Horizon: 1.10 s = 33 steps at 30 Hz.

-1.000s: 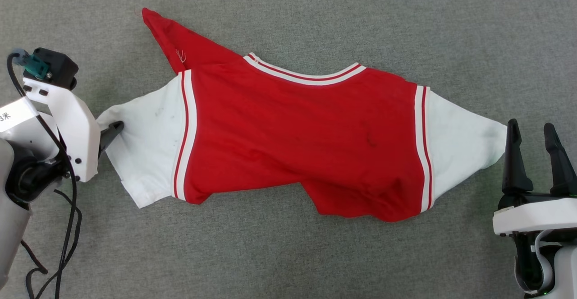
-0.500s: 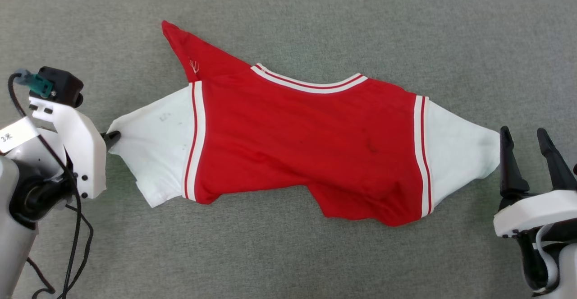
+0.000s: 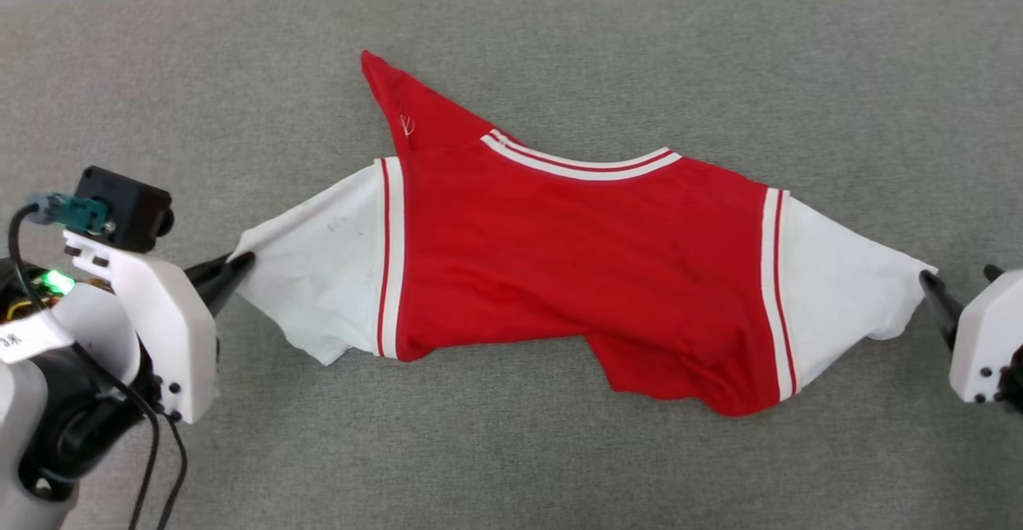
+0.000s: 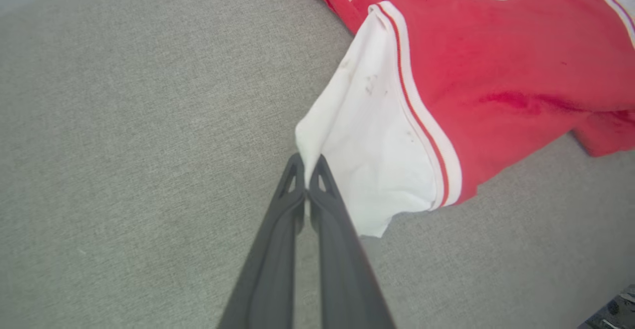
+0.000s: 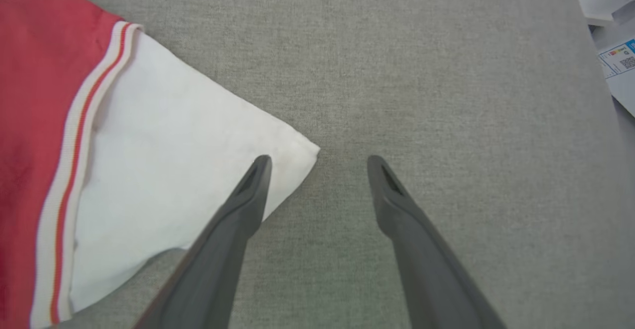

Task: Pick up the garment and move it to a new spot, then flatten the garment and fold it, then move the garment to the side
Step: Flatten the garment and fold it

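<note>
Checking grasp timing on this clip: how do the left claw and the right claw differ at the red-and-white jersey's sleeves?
The left claw, two long dark fingers, is shut; the matching right claw stands wide open. The left claw pinches the tip of the left white sleeve of the thin red jersey T-shirt; the right claw grips nothing, with one finger over the right white sleeve at its corner. Both point at opposite sleeve tips.
</note>
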Tool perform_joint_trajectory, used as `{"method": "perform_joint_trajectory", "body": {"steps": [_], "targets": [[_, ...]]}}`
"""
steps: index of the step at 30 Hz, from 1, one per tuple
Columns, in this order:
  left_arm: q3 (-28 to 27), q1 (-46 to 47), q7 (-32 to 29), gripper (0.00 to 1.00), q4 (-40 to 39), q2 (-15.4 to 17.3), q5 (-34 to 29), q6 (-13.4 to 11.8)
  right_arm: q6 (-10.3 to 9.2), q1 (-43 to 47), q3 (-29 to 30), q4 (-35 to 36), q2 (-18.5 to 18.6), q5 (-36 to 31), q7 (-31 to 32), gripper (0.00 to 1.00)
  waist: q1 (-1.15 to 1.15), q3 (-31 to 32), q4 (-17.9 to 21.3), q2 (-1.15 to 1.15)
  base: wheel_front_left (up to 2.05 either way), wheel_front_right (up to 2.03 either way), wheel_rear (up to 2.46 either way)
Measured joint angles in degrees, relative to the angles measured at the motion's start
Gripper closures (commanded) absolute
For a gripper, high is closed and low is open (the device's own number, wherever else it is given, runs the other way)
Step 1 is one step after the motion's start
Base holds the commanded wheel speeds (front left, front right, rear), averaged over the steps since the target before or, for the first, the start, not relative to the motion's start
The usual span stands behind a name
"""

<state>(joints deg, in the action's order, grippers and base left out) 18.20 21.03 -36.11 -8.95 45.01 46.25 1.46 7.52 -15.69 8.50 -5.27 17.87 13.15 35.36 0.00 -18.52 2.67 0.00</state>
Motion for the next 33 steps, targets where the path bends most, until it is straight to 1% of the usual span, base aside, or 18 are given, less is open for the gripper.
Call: {"method": "perform_joint_trajectory", "body": {"steps": [3,7,9,12,18,19,20,21,25,29,33], "targets": [[0.2,-1.0,0.0,1.0,-3.0,0.0,-0.1,-0.5,0.01,-2.0,-0.5,-0.6,1.8,1.0,5.4,0.0,0.0,-0.8,-0.9,0.0,0.0,0.0,0.0],[1.0,-1.0,0.1,1.0,-5.4,0.0,-1.2,-0.7,0.01,-3.5,-1.9,-2.0,3.8,1.6,9.9,0.0,0.0,-2.0,-2.3,0.0,0.0,0.0,0.0],[1.6,-1.0,0.0,1.0,-5.9,-0.1,-1.7,-0.7,0.0,-3.7,-2.6,-2.7,4.0,2.5,11.9,0.0,0.0,-2.6,-2.9,0.0,0.0,0.0,0.0],[2.2,-0.8,0.0,1.0,-6.2,-0.2,-2.1,-0.5,-0.01,-4.1,-4.0,-2.8,5.1,2.6,13.2,0.0,0.0,-3.3,-3.8,0.0,0.0,0.0,0.0],[3.0,-0.1,0.0,1.0,-6.2,-0.5,-2.3,-0.1,-0.13,-4.3,-6.3,-4.3,5.6,3.5,13.3,0.0,0.0,-4.2,-4.5,0.0,0.0,0.0,0.0],[3.1,0.0,0.0,1.0,-6.1,-0.6,-2.3,-0.1,-0.13,-4.3,-6.7,-4.6,5.9,3.5,13.2,0.45,0.0,-4.3,-4.6,0.0,0.0,0.0,0.0],[3.1,0.2,0.0,1.0,-6.0,-0.6,-2.3,-0.1,-0.12,-4.3,-7.1,-4.9,6.0,3.6,12.8,0.77,0.0,-4.3,-4.6,0.0,0.0,0.0,0.0],[3.2,0.3,0.0,1.0,-5.9,-0.7,-2.3,-0.1,-0.12,-4.3,-7.3,-5.2,6.0,3.8,12.2,1.0,0.0,-4.4,-4.7,0.0,0.0,0.0,0.0],[3.4,0.3,0.2,1.0,-5.1,-1.0,-2.4,-0.1,-0.02,-4.4,-9.0,-6.4,6.2,4.7,9.3,1.0,0.0,-3.8,-4.7,0.0,0.0,0.0,0.0],[3.2,0.3,1.6,1.0,-4.2,-1.1,-2.7,-0.1,0.0,-5.0,-9.3,-7.8,6.7,5.5,6.3,1.0,0.0,-2.1,-4.4,0.0,0.0,0.0,0.0],[2.4,-0.4,3.2,1.0,-3.8,-1.2,-3.2,-0.9,0.01,-5.4,-9.5,-8.1,7.2,7.1,4.0,1.0,0.0,0.2,-4.0,0.0,0.0,0.0,0.0]]}}
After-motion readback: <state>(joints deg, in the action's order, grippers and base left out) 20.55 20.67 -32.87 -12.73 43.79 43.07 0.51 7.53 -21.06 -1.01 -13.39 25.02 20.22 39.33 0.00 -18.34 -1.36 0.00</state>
